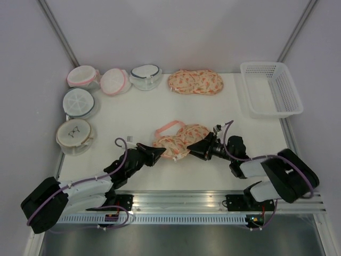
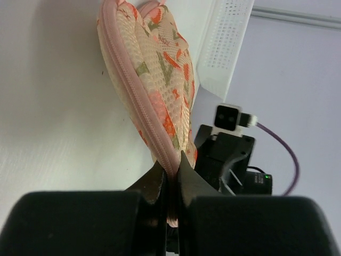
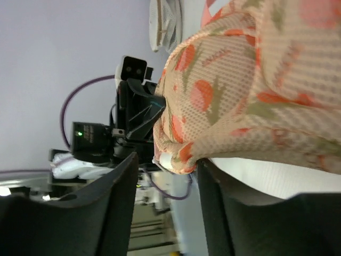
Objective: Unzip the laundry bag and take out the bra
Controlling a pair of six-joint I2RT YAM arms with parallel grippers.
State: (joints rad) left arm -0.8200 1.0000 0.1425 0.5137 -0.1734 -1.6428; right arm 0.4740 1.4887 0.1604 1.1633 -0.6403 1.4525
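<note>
On bench (image 1: 133, 114), pinched bag (image 1: 181, 140) zip (image 2: 136, 98) with left pincer (image 2: 171, 166), straddled its end with right pincer (image 3: 169, 161) — grip unclear — zip seemingly shut, bra unseen.

Bright, even light from overhead washes the white bench (image 1: 133, 112), leaving faint, soft shadows. The top view is sharp. Both wrist views blur the black jaws (too close), yet the mesh of the bag (image 2: 160, 80) reads crisp only in the left one.
</note>
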